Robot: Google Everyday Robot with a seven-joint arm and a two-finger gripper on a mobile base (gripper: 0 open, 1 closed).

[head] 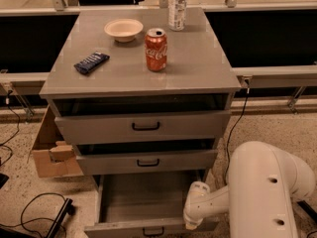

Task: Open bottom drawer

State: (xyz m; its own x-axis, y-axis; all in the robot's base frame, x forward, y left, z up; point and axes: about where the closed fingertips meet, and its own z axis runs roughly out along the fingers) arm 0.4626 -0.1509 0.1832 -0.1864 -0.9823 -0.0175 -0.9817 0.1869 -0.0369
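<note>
The bottom drawer [148,229] of the grey cabinet stands pulled far out, and its plain grey tray [143,197] shows from above. Its small black loop handle [153,231] sits at the lower edge of the view. My gripper [192,221] is at the end of the white arm [262,192], low against the right front corner of this drawer. The arm's wrist covers it. The middle drawer [147,161] and top drawer [144,126] are each pulled out a little.
On the cabinet top [198,68] stand a red soda can [155,49], a white bowl [123,29], a clear bottle [178,6] and a dark snack bag [91,62]. A cardboard box [52,150] sits on the floor at the left, with black cables [34,207] near it.
</note>
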